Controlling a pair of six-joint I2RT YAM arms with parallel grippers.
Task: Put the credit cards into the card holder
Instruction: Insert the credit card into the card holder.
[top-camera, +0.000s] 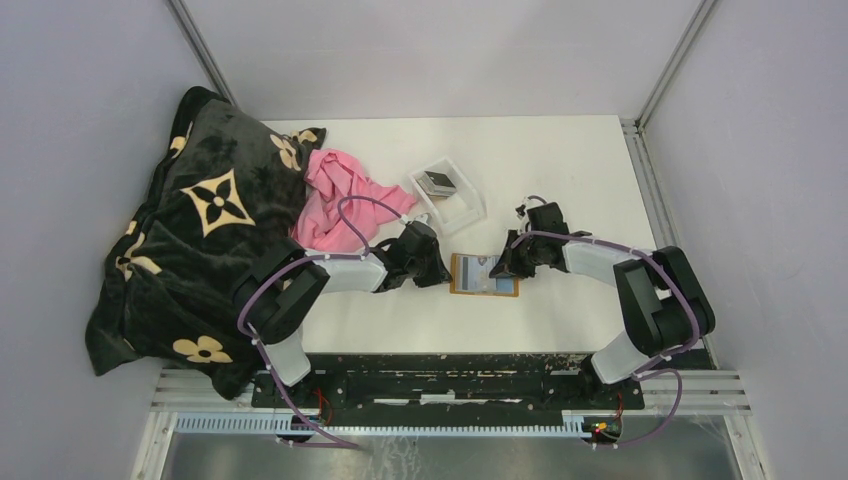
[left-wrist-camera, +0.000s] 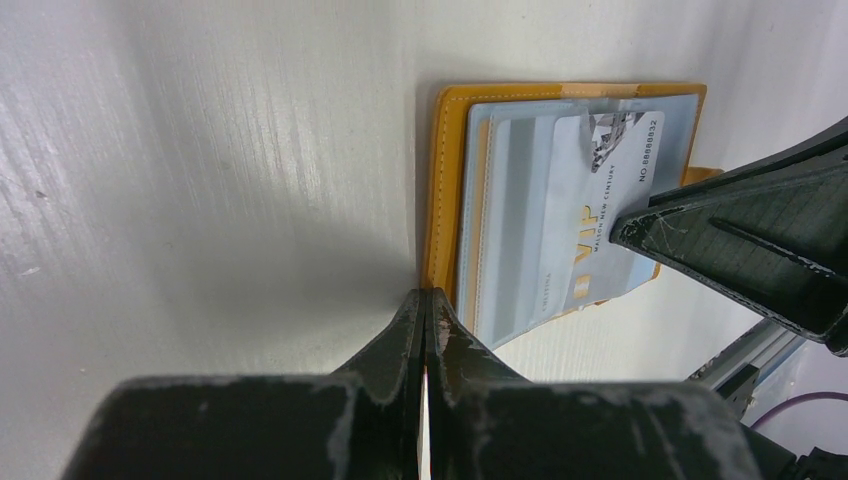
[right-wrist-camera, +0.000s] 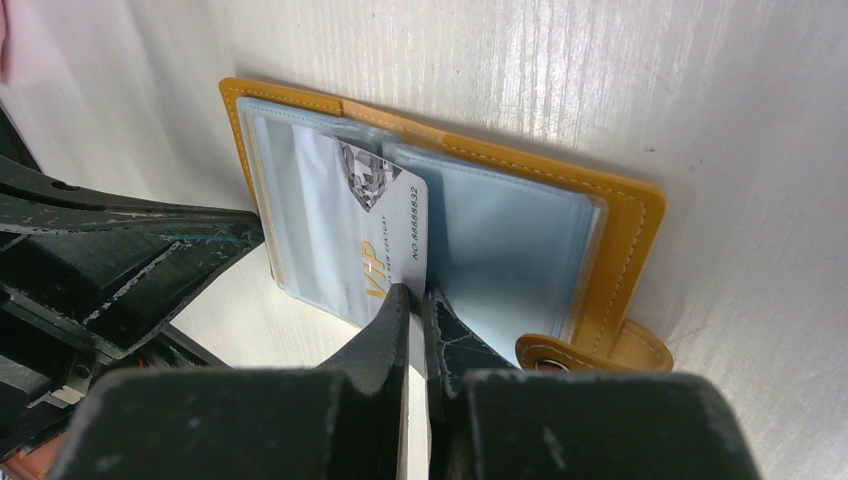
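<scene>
top view / wallet (top-camera: 484, 275): lying open on the white table (top-camera: 570, 170), between both claws.
top view / left claw (top-camera: 440, 272): sitting at the wallet's left edge.
top view / right claw (top-camera: 507, 266): reaching over the wallet's right edge.
top view / dark cards (top-camera: 437, 182): sitting in a clear tray (top-camera: 468, 214) just beyond the wallet.
top view / pink cloth (top-camera: 340, 200), black blanket (top-camera: 200, 230): lying well left of the wallet.
left wrist / left claw (left-wrist-camera: 425, 300): fingers pressing together, tips touching the wallet's orange border (left-wrist-camera: 447, 180).
left wrist / silver card (left-wrist-camera: 590, 190): lying across the wallet's clear sleeves; can't tell if it's inside one.
right wrist / right claw (right-wrist-camera: 415, 293): pinching narrow on the silver card's near edge (right-wrist-camera: 385, 240), over the wallet's middle fold.
</scene>
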